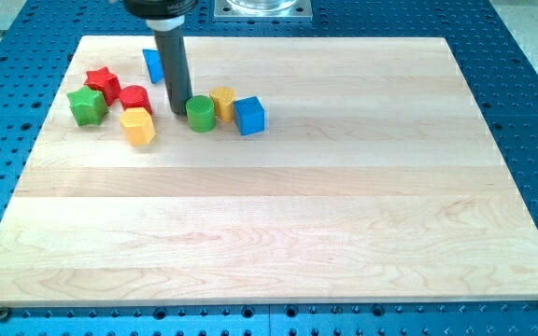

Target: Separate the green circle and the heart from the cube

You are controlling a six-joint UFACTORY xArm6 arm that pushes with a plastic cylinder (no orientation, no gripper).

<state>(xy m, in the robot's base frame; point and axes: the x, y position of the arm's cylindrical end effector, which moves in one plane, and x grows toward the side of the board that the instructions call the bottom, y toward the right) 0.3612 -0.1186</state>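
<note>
Three blocks crowd together: green circle block (200, 112), yellow heart block (222, 102), blue cube (249, 115); my tip (182, 112), a bare jawless rod, touches the circle's left; pushing rightward risks dragging the cube along.

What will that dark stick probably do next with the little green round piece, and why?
Probably a short push toward the view's bottom. My tip sits just left of the green circle, which touches the yellow heart, and the blue cube lies right beside them. Pushing rightward would only press all three together.
</note>
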